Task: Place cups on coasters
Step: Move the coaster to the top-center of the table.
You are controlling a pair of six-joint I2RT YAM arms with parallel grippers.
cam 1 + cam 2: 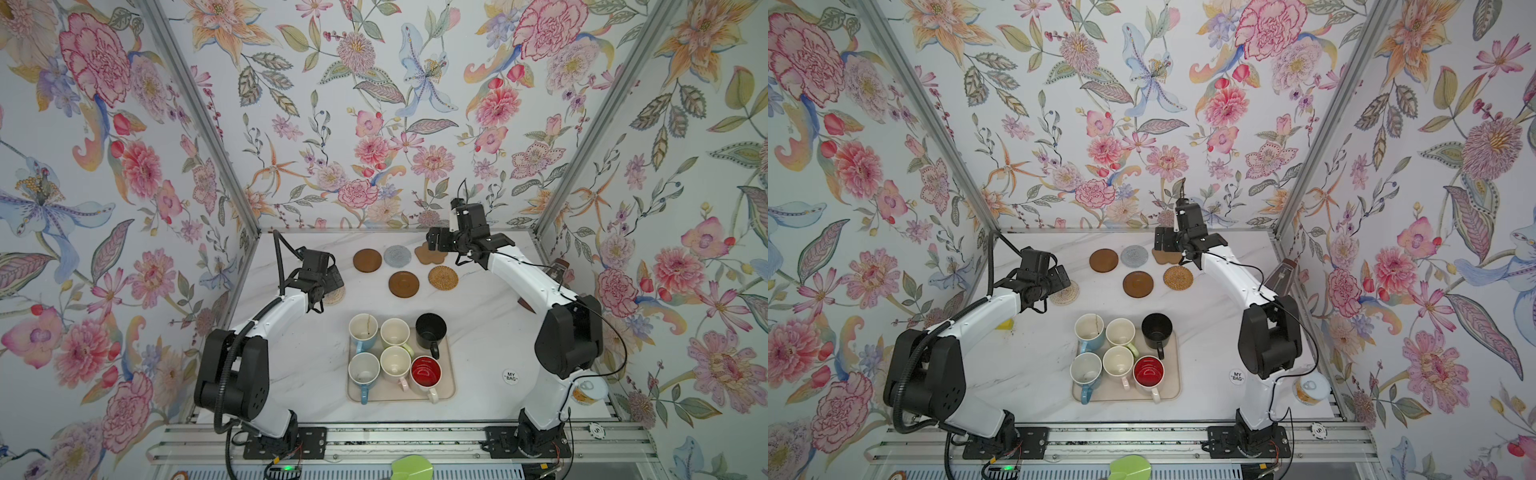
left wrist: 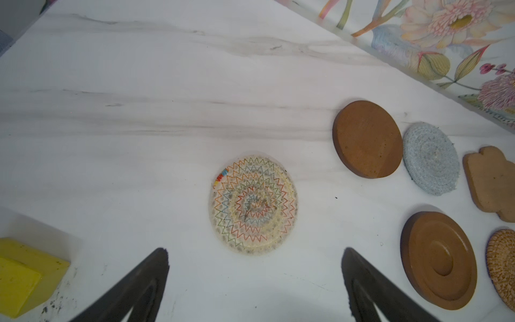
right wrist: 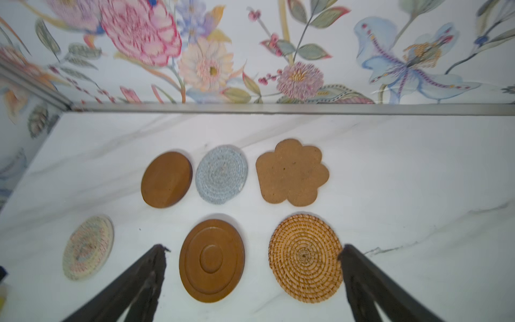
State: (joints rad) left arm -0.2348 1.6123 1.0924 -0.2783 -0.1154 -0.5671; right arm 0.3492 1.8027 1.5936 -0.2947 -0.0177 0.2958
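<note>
- Near right corner: yellow-labelled tin can (image 1: pixel 588 392), partly behind the right arm (image 1: pixel 523 274).
- Near centre of the marbled surface (image 1: pixel 299 374): beige tray (image 1: pixel 448 365) carrying all six cups, upright, in two rows of three.
- Tray, near row, left to right: light blue mug (image 1: pixel 364 370), pale pink mug (image 1: pixel 395 363), red-lined white mug (image 1: pixel 426 370).
- Tray, far row, left to right: second light blue mug (image 1: pixel 363 330), pale green mug (image 1: pixel 395 332), black mug (image 1: pixel 431 330). No cup sits on a coaster.
- Just right of the tray: round "MY BAG" sticker (image 1: pixel 510 377).
- Left, beyond the tray: yellow block (image 1: pixel 1005 324), half hidden under the left arm (image 1: pixel 282 307) in a top view.
- Farther out, left: cream woven coaster (image 2: pixel 252 205), bare. Left jaws hover above it, spread wide, holding nothing.
- Right of that coaster: ringed dark brown disc (image 3: pixel 211 260) and golden rattan coaster (image 3: pixel 305 258), a gap between them.
- Farthest row, left to right: plain dark brown disc (image 3: pixel 166 179), grey coaster (image 3: pixel 221 174) just beside it, tan flower-shaped coaster (image 3: pixel 291 172).
- Right jaws hang over the flower-shaped coaster, covering part of it in both top views. They are spread wide and empty.
</note>
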